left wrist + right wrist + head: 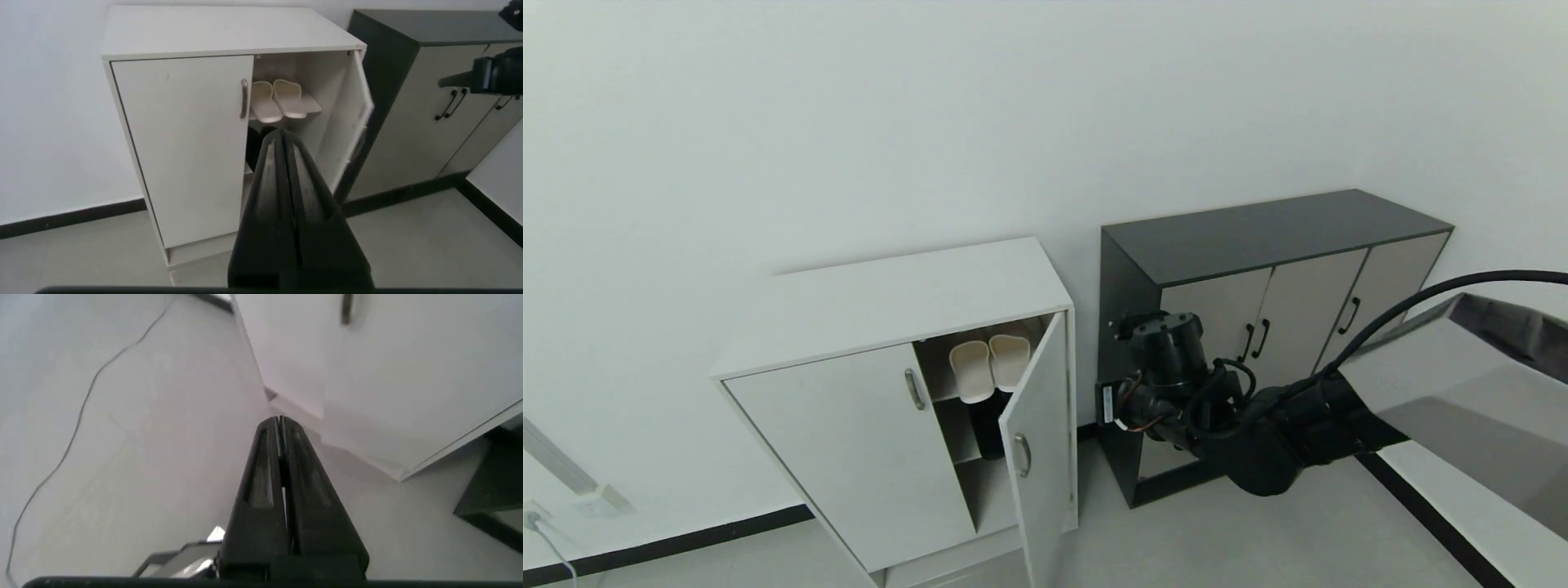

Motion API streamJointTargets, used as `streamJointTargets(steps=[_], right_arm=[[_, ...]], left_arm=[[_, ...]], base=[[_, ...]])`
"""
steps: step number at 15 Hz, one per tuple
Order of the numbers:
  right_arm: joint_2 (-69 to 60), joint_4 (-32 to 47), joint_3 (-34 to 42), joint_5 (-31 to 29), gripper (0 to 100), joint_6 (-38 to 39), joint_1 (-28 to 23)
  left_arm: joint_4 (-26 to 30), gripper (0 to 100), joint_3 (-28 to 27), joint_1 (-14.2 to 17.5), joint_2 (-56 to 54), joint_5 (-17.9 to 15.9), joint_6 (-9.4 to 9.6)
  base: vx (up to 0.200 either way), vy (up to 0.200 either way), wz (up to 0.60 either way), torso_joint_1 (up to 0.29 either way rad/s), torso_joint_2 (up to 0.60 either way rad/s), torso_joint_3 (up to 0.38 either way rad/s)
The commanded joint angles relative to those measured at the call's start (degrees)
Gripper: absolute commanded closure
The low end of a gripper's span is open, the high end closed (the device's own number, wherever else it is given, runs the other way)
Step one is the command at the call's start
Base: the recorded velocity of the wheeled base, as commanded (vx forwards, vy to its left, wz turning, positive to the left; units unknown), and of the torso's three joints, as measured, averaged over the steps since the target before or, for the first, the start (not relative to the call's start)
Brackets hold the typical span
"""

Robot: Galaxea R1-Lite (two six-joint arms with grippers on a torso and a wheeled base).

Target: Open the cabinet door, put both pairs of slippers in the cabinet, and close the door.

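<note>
Left claw (282, 139) and right claw (282, 425) are both pressed together, empty.

Head cam looked down on white cabinet (849, 441) from afar. L wrist cam faced it ahead of L jaws, nearer. R wrist cam saw floor (122, 457) and its base beyond R jaws.

dark item (988, 425) under beige slippers (990, 367): unclear | cabinet (890, 298) base: cut by head view's lower edge
</note>
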Motion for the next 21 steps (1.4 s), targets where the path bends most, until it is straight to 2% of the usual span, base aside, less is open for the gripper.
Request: streamJointTargets(steps=[1,4,12,14,17,19,21], right_arm=[[-4.5,-0.8,4.0,1.0,100,-1.1,0.0],[-4.8,-2.4,6.0,1.0,100,-2.0,0.3],[-4.7,-6.8,10.6,4.3,100,-2.6,0.8],[-4.6,-8.1,12.0,4.8,100,-3.4,0.8],[-4.6,-14.1,16.9,8.4,100,-4.5,0.8],[-4.4,-21.2,22.9,12.8,100,-8.2,0.0],[-4.5,-25.3,27.9,16.2,100,-8.6,-0.5]], left_arm=[[0.0,100,0.0,0.0,0.1,0.0,-0.01],[0.0,100,-0.1,0.0,0.1,0.0,-0.01],[0.0,100,-0.1,0.0,0.1,0.0,0.08],[0.0,100,-0.1,0.0,0.1,0.0,0.08],[0.0,100,-0.1,0.0,0.1,0.0,-0.01],[0.0,100,0.0,0.0,0.1,0.0,-0.01],[0.0,100,-0.1,0.0,0.1,0.0,-0.01]], base=[[0.0,0.0,0.0,0.0,0.0,0.0],[0.0,0.0,0.0,0.0,0.0,0.0],[0.0,0.0,0.6,-0.001,0.0,0.002],[0.0,0.0,0.0,0.0,0.0,0.0],[0.0,0.0,0.0,0.0,0.0,0.0],[0.0,0.0,0.0,0.0,0.0,0.0],[0.0,0.0,0.0,0.0,0.0,0.0]])
